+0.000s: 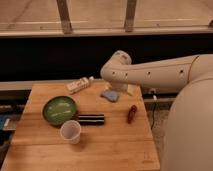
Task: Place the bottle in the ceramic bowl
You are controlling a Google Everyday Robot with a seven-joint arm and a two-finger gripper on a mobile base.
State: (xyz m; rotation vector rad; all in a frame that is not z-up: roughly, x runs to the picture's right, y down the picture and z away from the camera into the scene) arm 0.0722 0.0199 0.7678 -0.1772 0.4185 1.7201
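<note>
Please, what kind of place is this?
Probably an office or lab test area: a wooden table by a glass wall, with a bottle, bowl and cup laid out. The gripper hangs over the table's far side.

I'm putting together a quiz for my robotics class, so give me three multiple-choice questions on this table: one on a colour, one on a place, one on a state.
1. What colour is the ceramic bowl?
A green
B blue
C red

2. Where is the bottle?
A inside the ceramic bowl
B near the table's back edge
C held in the gripper

3. How is the bottle posed?
A standing upright
B lying on its side
C hanging in the air

Answers:
1 A, its inside is glossy green.
2 B, it sits by the back edge, apart from the gripper, which hangs by the blue cloth.
3 B, its length rests flat on the wood.
</note>
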